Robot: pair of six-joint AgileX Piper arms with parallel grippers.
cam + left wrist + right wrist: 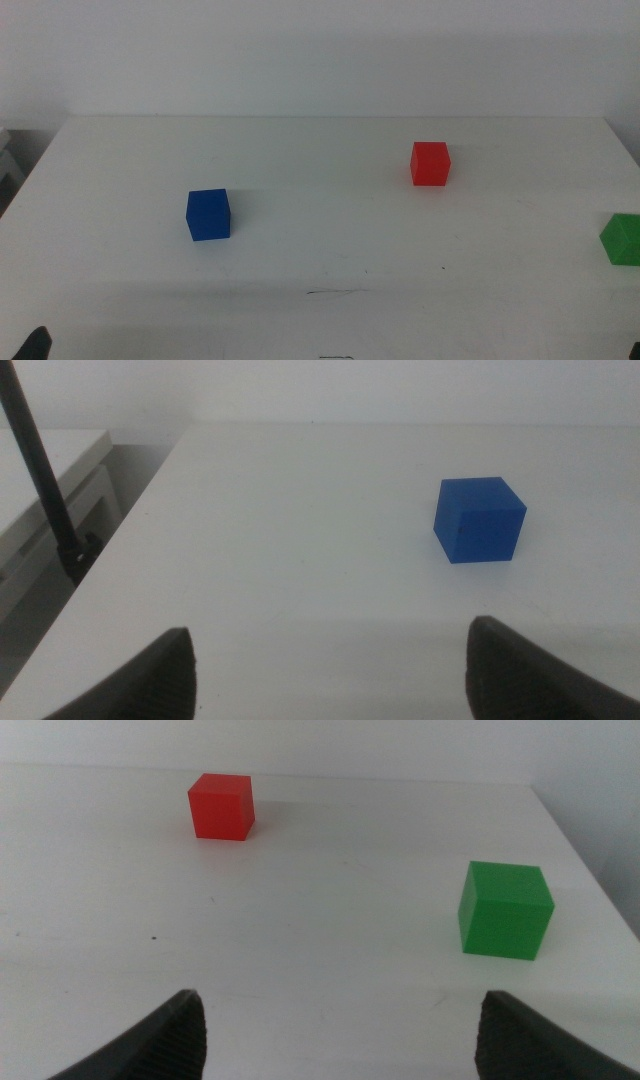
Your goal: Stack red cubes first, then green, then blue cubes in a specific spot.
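So nothing is stacked yet: the red cube [221,806] sits toward the table's [320,300] far edge; the right gripper [335,1030], jaws apart and empty, should straddle it squarely; the left gripper [330,665] waits agape.

Red cube [430,163]: matt, plain, smooth faces, solid colour.
Green cube [505,909]: same matt, smooth finish.
Blue cube [480,519]: matt, smooth, no gloss.
Table [320,250]: white, smooth, faint sheen, few small dark specks.
Left hand [330,670], right hand [335,1035]: jaws dark, matt.
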